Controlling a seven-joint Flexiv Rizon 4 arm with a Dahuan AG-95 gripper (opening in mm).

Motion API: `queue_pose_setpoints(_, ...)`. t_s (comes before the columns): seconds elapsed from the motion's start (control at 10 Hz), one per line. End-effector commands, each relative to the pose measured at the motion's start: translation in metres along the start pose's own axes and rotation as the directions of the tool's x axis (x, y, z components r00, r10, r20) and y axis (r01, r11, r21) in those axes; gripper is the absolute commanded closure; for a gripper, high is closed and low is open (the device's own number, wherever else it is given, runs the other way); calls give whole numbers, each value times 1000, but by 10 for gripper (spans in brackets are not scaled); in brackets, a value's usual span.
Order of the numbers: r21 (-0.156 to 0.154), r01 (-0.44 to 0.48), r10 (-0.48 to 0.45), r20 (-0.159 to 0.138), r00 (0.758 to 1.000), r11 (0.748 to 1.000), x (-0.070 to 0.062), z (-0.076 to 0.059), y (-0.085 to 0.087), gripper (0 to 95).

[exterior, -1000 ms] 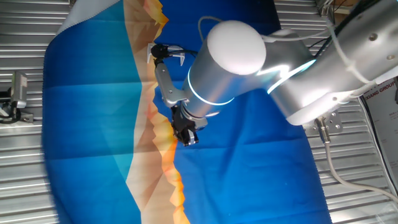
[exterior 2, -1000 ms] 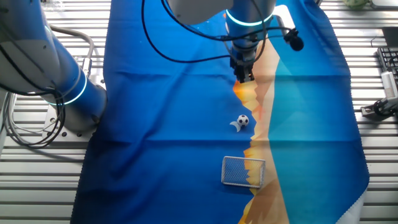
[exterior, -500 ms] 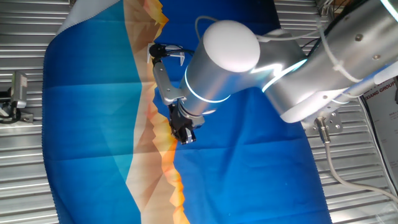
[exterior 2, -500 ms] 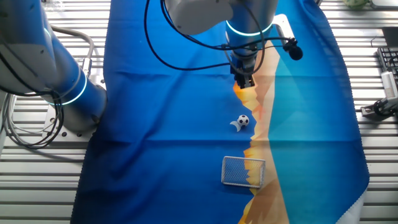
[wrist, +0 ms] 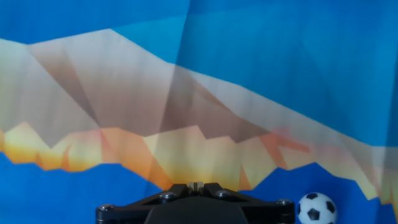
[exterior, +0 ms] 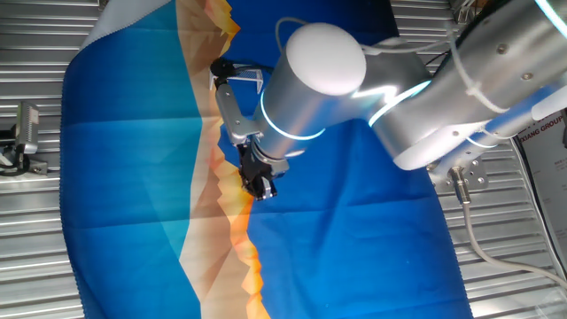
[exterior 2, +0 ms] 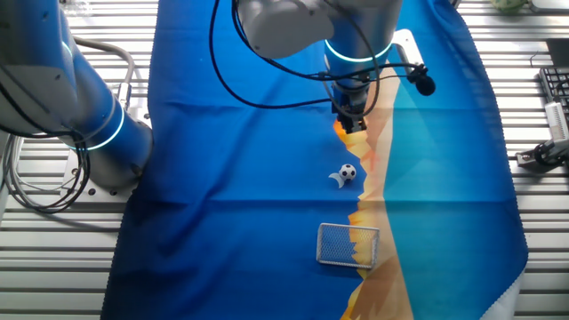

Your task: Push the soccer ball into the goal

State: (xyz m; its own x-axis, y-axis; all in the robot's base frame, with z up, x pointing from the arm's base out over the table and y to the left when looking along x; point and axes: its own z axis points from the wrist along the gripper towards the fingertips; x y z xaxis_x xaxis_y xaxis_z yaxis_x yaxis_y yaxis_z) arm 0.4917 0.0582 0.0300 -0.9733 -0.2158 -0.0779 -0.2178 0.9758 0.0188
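The soccer ball (exterior 2: 347,173) is a tiny white sphere with black patches, resting on the blue cloth beside the orange print. It also shows at the bottom right of the hand view as the soccer ball (wrist: 316,208). The goal (exterior 2: 348,244), a small pale frame with mesh, stands on the cloth a short way beyond the ball, nearer the camera. My gripper (exterior 2: 352,124) hangs low over the cloth on the ball's far side, apart from it, with its fingers shut together on nothing. In the hand view my gripper (wrist: 194,185) is to the left of the ball. In the first fixed view my gripper (exterior: 260,188) shows, while the ball is hidden and the goal partly shows.
A blue cloth (exterior 2: 240,178) with an orange mountain print covers the slatted metal table (exterior 2: 53,258). A white printed crescent (exterior 2: 335,180) lies right by the ball. The arm's base (exterior 2: 98,133) stands at the left. A black cable end (exterior 2: 425,84) sticks out beside the wrist.
My gripper has crept a little closer to the ball along the orange print, still shut. Ball and goal have not moved.
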Motion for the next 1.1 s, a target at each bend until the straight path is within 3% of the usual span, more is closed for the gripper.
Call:
queue_pose_setpoints(0.1, -5, -1, 1, -2, 1000, 1000, 5, -4, -1, 950)
queue_pose_setpoints(0.4, -10, 7, -7, 3, 1000, 1000, 17, -5, -6, 950)
queue_pose_setpoints(1.1, -21, 16, -16, 4, 1000, 1000, 18, -4, -5, 950)
